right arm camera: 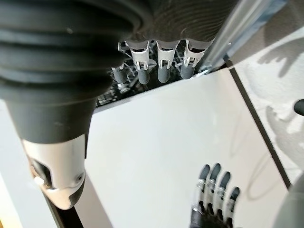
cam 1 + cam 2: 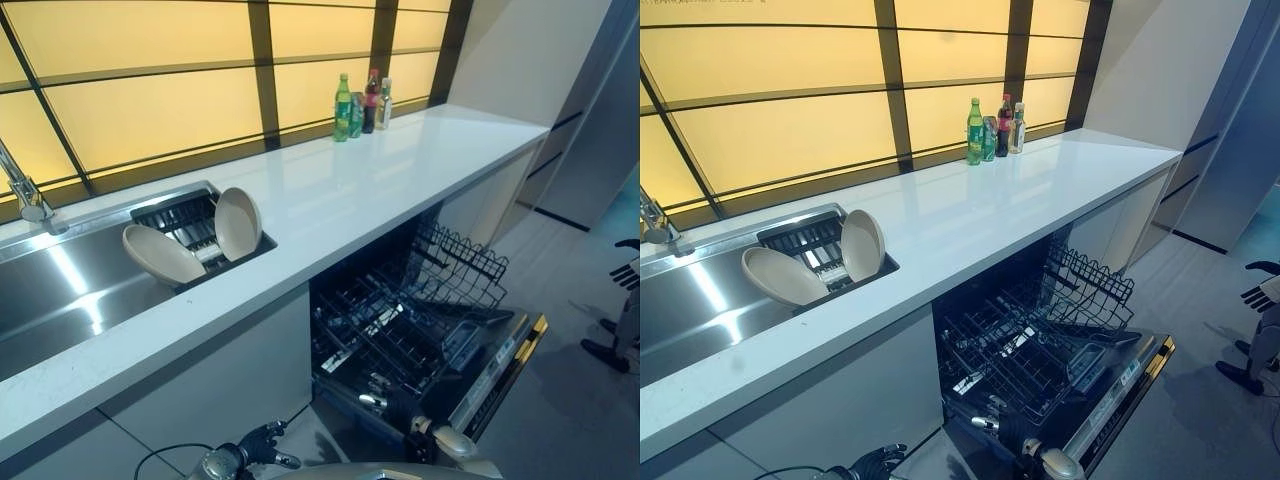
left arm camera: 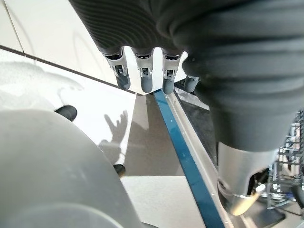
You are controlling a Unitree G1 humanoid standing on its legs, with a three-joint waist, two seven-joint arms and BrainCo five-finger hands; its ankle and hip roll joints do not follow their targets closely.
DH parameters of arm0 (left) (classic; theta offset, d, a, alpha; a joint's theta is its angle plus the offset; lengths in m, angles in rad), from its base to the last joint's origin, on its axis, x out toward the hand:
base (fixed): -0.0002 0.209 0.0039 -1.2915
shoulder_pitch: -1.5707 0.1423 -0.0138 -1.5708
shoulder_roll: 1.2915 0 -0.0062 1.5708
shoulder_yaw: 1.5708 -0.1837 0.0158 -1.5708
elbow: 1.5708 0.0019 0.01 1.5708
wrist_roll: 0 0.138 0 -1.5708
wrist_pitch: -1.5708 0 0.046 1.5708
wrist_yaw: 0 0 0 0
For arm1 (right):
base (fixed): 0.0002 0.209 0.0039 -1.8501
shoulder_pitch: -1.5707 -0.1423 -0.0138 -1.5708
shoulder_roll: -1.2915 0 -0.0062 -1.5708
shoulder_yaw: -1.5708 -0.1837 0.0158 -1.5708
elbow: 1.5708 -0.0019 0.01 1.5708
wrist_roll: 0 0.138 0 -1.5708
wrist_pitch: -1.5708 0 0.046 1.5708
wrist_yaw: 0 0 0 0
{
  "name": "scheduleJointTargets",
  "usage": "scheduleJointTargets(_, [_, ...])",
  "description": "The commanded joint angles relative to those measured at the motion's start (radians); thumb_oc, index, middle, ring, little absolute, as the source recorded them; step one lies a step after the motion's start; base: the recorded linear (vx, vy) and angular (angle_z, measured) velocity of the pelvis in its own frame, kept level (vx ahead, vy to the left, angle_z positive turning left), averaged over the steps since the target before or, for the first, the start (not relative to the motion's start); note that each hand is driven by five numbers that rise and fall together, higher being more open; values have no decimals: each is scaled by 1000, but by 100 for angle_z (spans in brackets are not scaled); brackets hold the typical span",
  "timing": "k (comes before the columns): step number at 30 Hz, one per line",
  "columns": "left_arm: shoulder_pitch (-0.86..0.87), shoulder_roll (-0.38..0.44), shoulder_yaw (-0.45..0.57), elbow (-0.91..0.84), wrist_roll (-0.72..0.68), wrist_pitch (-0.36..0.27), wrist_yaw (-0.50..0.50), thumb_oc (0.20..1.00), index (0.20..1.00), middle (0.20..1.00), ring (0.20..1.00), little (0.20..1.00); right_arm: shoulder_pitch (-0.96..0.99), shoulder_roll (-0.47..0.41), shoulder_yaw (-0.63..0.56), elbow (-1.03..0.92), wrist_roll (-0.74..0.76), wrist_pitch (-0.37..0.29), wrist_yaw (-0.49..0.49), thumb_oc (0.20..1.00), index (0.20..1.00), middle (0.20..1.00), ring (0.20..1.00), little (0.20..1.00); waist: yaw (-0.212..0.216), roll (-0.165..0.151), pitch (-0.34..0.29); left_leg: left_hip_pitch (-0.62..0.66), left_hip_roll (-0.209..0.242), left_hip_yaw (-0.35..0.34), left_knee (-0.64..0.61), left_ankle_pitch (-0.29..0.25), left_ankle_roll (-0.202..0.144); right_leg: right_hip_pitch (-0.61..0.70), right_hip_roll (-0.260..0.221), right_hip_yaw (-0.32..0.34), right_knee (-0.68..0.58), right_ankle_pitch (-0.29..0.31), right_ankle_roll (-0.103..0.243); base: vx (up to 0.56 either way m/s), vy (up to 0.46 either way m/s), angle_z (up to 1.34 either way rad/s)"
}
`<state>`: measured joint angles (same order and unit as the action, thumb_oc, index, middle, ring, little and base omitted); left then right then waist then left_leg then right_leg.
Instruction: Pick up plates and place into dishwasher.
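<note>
Two beige plates lean on edge in a black dish rack (image 2: 180, 218) set in the sink: one (image 2: 162, 255) at the rack's left, the other (image 2: 237, 222) at its right. Below the counter the dishwasher stands open, its door (image 2: 497, 372) folded down and its wire rack (image 2: 400, 320) pulled out with no plates in it. My left hand (image 2: 252, 452) hangs low in front of the cabinet, its fingers (image 3: 142, 76) straight and holding nothing. My right hand (image 2: 447, 441) hangs by the dishwasher door's near corner, its fingers (image 1: 161, 66) relaxed, nothing in them.
A white counter (image 2: 400, 170) runs to the right of the steel sink (image 2: 60, 290), with a faucet (image 2: 28, 198) at the far left. Several bottles (image 2: 360, 104) stand at the back by the window. A dark object (image 2: 620, 320) stands on the floor at the far right.
</note>
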<state>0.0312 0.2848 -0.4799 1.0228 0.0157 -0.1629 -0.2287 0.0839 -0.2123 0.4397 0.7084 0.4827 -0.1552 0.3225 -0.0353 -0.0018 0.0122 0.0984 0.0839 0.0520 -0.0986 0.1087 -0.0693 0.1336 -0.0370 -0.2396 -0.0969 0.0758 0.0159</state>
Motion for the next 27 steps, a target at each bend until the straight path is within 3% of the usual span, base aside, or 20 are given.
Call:
scheduleJointTargets(1, [-71, -40, -29, -59, -48, -37, -10, 1000, 1000, 1000, 1000, 1000, -108, 16, -14, -102, 2, -84, -14, 1000, 1000, 1000, 1000, 1000, 29, 35, 139, 44, -36, 11, 22, -167, 30, 15, -79, 8, 29, -113, 90, 0, 0, 0])
scheduleJointTargets(7, [-59, -38, 7, -101, -195, -59, -73, 1000, 1000, 1000, 1000, 1000, -106, 14, -6, -141, 8, -89, -47, 1000, 1000, 1000, 1000, 1000, 34, 36, 146, 41, -35, 9, 23, -165, 27, 14, -84, 3, 32, -112, 91, 0, 0, 0])
scheduleJointTargets(9, [-57, -34, 33, -159, -306, -64, -134, 1000, 1000, 1000, 1000, 1000, -105, 13, -11, -162, 26, -95, -71, 1000, 1000, 1000, 1000, 1000, 39, 37, 148, 40, -34, 8, 22, -165, 27, 14, -86, -1, 30, -110, 92, 0, 0, 0])
scheduleJointTargets(17, [-39, 31, 74, -534, -677, -86, -564, 1000, 1000, 1000, 1000, 1000, -112, -2, -72, -179, 54, -119, -146, 1000, 1000, 1000, 1000, 1000, 56, 55, 156, 32, -33, -2, 14, -158, 27, 10, -97, -18, 26, -102, 90, -7, 6, 1])
scheduleJointTargets(18, [-40, 33, 96, -622, -753, -45, -638, 1000, 1000, 1000, 1000, 1000, -117, 0, -82, -167, 51, -126, -154, 1000, 1000, 1000, 1000, 1000, 61, 60, 156, 31, -34, -4, 12, -157, 27, 11, -99, -22, 25, -101, 89, 0, 0, 0])
scheduleJointTargets(23, [-45, 26, 178, -856, -928, 47, -808, 1000, 1000, 1000, 1000, 1000, -110, 9, -104, -163, 35, -136, -172, 1000, 1000, 1000, 1000, 1000, 76, 65, 148, 29, -35, -14, 11, -158, 23, 17, -103, -30, 20, -98, 90, 3, -2, 1])
scheduleJointTargets(27, [-67, -20, 260, -1047, -1109, 167, -865, 1000, 1000, 1000, 1000, 1000, -94, 37, -112, -153, 13, -144, -176, 1000, 1000, 1000, 1000, 1000, 84, 61, 141, 27, -35, -24, 11, -160, 19, 23, -105, -32, 16, -102, 90, 23, -28, 12])
